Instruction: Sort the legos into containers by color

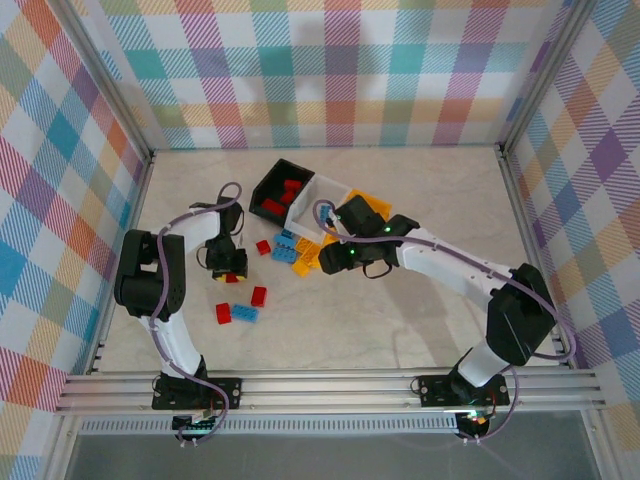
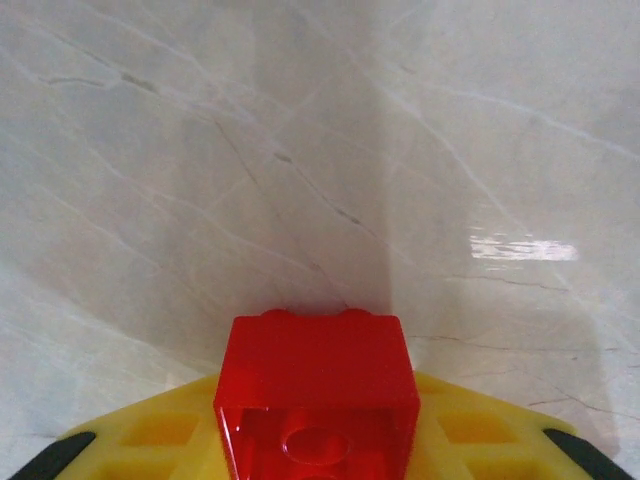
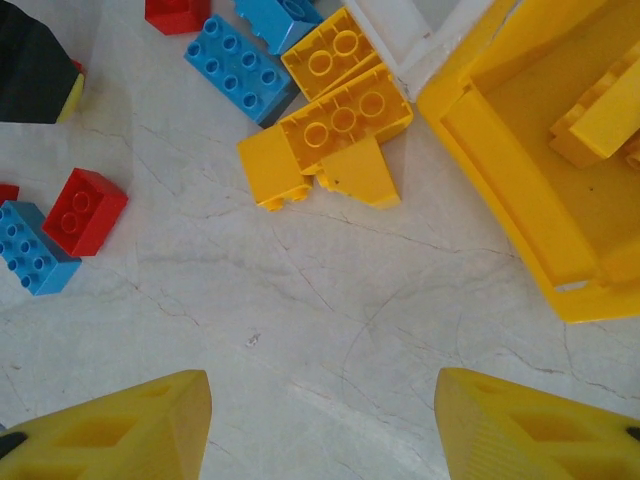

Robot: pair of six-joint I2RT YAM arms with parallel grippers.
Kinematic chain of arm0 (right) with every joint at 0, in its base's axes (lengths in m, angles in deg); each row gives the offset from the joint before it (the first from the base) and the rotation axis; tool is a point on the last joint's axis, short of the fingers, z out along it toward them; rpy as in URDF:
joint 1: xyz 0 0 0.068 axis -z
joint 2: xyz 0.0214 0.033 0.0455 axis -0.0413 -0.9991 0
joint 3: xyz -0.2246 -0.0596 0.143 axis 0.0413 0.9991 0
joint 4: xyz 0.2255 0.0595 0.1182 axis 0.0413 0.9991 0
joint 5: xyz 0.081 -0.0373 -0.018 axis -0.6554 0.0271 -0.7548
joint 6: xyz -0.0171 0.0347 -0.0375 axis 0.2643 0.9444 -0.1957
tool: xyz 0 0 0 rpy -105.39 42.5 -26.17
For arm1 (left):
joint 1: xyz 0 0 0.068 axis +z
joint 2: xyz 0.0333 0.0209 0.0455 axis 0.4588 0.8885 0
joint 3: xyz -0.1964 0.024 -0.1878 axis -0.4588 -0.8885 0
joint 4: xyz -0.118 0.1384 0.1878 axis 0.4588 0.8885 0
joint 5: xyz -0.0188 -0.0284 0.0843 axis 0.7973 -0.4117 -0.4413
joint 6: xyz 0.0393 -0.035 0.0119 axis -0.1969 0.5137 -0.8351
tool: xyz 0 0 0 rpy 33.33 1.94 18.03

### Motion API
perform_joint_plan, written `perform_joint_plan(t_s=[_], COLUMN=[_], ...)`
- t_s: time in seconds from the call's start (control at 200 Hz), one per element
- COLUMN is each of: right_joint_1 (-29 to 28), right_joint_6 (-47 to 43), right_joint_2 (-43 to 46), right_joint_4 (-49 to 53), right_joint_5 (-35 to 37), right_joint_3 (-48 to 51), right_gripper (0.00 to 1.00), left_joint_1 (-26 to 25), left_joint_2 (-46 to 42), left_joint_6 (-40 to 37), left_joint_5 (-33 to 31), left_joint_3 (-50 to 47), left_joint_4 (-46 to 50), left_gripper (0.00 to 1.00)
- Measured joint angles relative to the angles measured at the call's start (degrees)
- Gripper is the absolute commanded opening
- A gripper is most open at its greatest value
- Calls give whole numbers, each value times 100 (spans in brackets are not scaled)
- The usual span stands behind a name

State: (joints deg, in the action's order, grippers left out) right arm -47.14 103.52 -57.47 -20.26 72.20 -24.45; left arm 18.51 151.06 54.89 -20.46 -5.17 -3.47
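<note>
- The left claw (image 1: 228,265) is closed on a red brick (image 2: 315,395); in the left wrist view the brick fills the gap between the yellow fingers (image 2: 150,435), studs pointing away from the camera
- Whether that brick is lifted off the pale marbled surface (image 1: 400,330) or rests on it, I cannot tell
- The right claw (image 3: 325,428) stands partly open with nothing between its fingers (image 3: 120,430), only bare surface under the gap
- It hangs just beside the near corner of the yellow-orange bin (image 3: 500,190), which holds a yellow brick (image 3: 600,120)
- From above, the three bins sit in a slanted row at mid-surface: the black bin (image 1: 268,180) on the left, the white bin (image 1: 322,188) touching it in the middle, and the yellow-orange one on the right, partly under the right arm
- The black bin has several red pieces (image 1: 290,190) in it
- A cluster of yellow-orange bricks (image 3: 345,110) lies against the corner of the white bin, just beside the yellow-orange bin
- Two blue bricks (image 3: 240,65) lie touching that cluster on its left, with a small red piece (image 3: 180,12) beyond them
- Nearer the arm bases, a red brick (image 1: 259,296) lies right by the corner of a blue brick, and another red one (image 1: 223,313) sits just beside that blue brick (image 1: 245,313)
</note>
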Motion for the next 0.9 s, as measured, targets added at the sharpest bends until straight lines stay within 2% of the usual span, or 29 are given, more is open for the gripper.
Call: perform_joint_plan(t_s=[0.125, 0.245, 0.45, 0.68, 0.9], right_joint_1=[-52, -70, -70, -70, -70], right_joint_6=[0, -2, -28, -184, -334], right_joint_2=[-28, -28, -28, -28, -28], right_joint_4=[4, 4, 37, 142, 282], right_joint_5=[-26, -39, -20, 48, 114], right_joint_3=[0, 0, 0, -2, -4], right_gripper=[61, 61, 61, 62, 62], left_joint_1=[0, 0, -31, -240, -422], left_joint_2=[0, 0, 227, 1639, 3073], left_joint_6=[24, 153, 463, 824, 1108], left_joint_5=[131, 310, 741, 1102, 1311], left_joint_3=[208, 796, 2702, 4994, 6472], left_joint_4=[42, 227, 463, 629, 887], left_gripper=[36, 36, 35, 35, 35])
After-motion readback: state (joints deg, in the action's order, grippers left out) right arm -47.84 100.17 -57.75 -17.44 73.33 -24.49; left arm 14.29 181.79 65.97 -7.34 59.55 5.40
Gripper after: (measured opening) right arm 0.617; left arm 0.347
